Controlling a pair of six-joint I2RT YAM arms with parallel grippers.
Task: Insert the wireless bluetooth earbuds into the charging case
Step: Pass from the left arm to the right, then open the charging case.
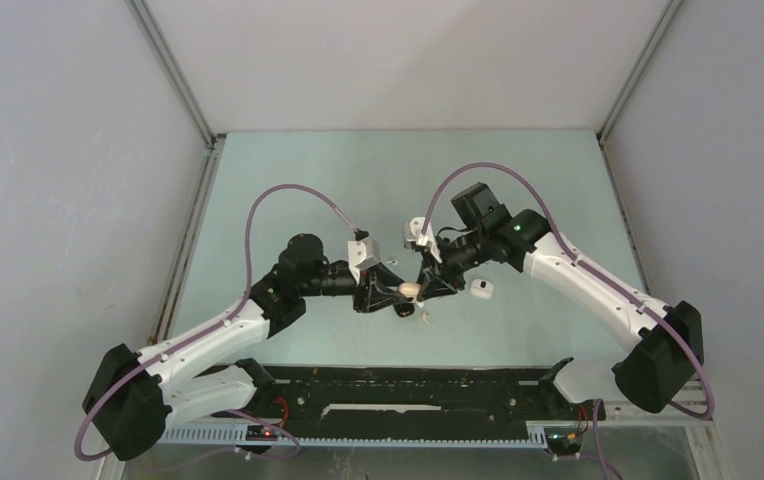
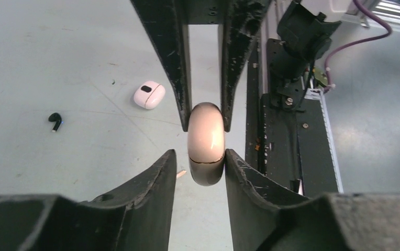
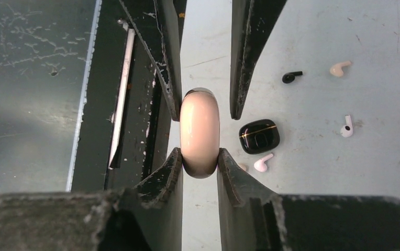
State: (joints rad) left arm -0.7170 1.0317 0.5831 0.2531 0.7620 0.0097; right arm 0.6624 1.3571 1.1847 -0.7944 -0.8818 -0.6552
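A beige charging case point(image 1: 408, 290), shut, hangs above the table between both grippers. My right gripper point(image 3: 199, 152) is shut on one end of it point(image 3: 200, 130). My left gripper point(image 2: 200, 154) stands round the other end point(image 2: 206, 144): one finger touches it and a small gap shows at the other finger. On the table lie a black earbud point(image 3: 291, 77), a beige earbud point(image 3: 339, 68), a white earbud point(image 3: 347, 127) and a pale pink earbud point(image 3: 263, 163). Another black earbud point(image 2: 55, 121) shows in the left wrist view.
A shut black case point(image 3: 259, 136) lies by the pink bud. A shut white case point(image 2: 149, 95) lies right of the grippers point(image 1: 482, 289). The black mounting rail point(image 1: 408, 385) runs along the near table edge, in front of the held case.
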